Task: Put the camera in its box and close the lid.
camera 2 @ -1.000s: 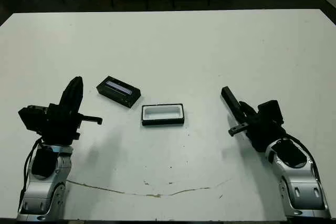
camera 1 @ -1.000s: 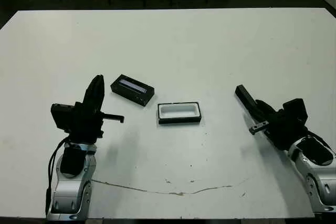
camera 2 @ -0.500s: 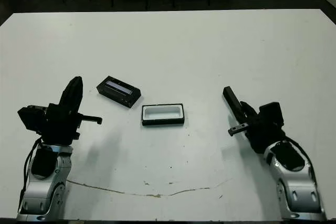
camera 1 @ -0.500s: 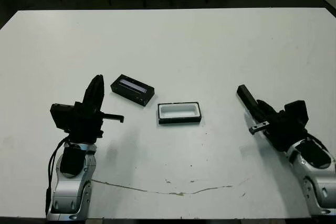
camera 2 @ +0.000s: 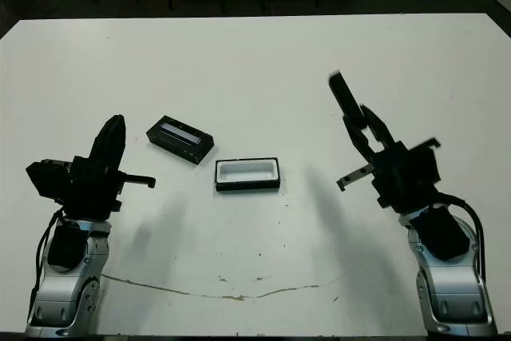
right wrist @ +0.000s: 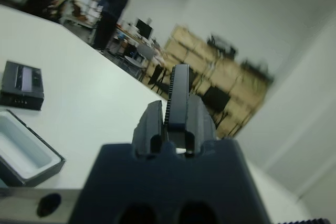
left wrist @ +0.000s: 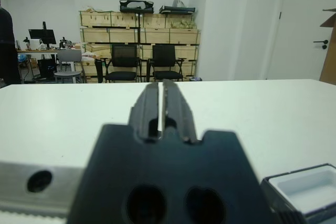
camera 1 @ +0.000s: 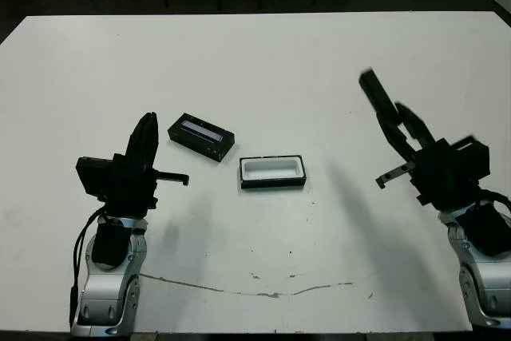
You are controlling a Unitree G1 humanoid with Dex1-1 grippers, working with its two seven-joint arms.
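The box (camera 1: 273, 171), a shallow black tray with a white lining, lies open and empty at mid-table. Just to its left and a little further back rests the lid (camera 1: 201, 136), a black cover with a pale strip on top. My right gripper (camera 1: 403, 121) is raised above the right side of the table, well clear of the box. It is shut on the camera (camera 1: 377, 97), a narrow black bar that sticks out past the fingertips (right wrist: 153, 109). My left gripper (camera 1: 147, 127) is shut and holds nothing. It points up beside the lid's left end.
The white table (camera 1: 263, 61) stretches far behind the objects, with a thin dark crack line (camera 1: 263, 293) near its front edge. Beyond the far edge are chairs, stacked crates and a person (right wrist: 111, 11) standing away from the table.
My right arm has lifted from low over the table and swung up and back, carrying the camera higher. The left arm, box and lid have stayed put.
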